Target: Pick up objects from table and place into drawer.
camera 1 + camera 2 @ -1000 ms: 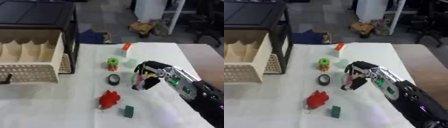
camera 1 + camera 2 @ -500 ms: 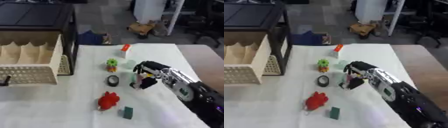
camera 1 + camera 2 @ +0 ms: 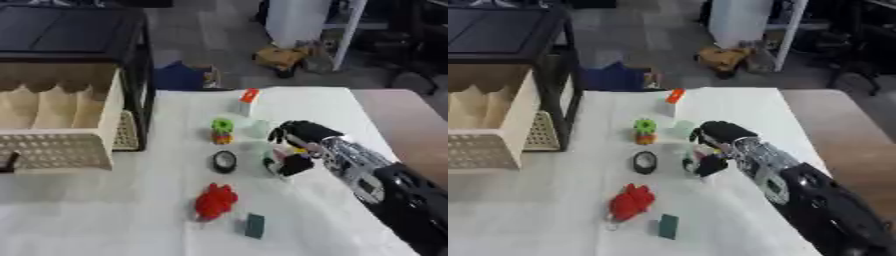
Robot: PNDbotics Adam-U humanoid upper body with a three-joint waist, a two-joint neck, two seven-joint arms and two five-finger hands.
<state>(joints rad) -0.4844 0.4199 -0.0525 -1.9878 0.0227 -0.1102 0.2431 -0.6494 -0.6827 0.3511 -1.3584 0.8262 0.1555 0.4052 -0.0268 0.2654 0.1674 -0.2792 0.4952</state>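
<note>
Right hand (image 3: 297, 145) — fingers curled down over a pale object (image 3: 273, 162) — stood well right of the drawer (image 3: 61, 125).

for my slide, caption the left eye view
Right hand curls over a pale object beside a black tape roll on the white table.

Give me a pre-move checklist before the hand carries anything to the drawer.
1. Right robot hand over the table's middle, fingers curled: ok.
2. Something actually held in it: cannot tell; only a pale shape shows under the fingers.
3. Drawer pulled open, compartments showing: ok.
4. Black ring and green stacked toy lie left of the hand, in the way toward the drawer: not ok.
5. Red toy and dark green block sit nearer the camera, apart from the hand: ok.
6. Left robot hand seen: not ok.
</note>
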